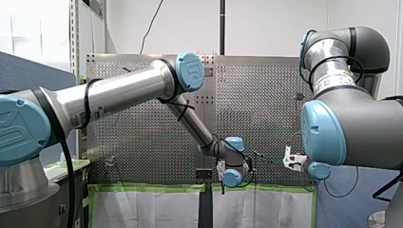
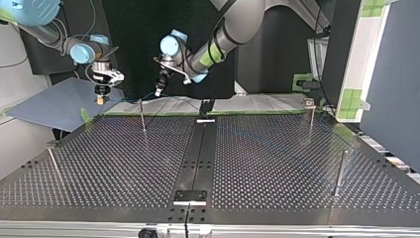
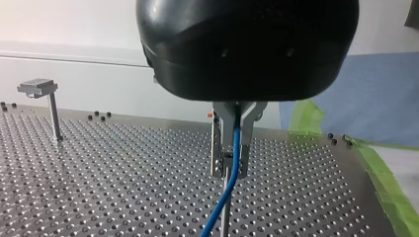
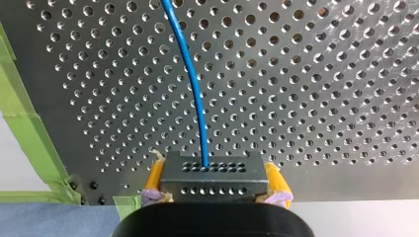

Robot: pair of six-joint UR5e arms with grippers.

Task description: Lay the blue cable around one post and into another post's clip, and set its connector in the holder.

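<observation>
Worktop point(image 2: 277, 168): perforated metal | black centre strip point(image 2: 199, 148) | four upright posts point(image 2: 142, 118) | green tape point(image 3: 390, 197) along one edge

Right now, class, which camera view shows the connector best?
The right wrist view: the connector sits close up between my right gripper's yellow-padded fingers, the cable leaving it. In the top view it is tiny at that gripper's tip; in the front view, too small to tell. The left wrist view shows only cable.
</observation>
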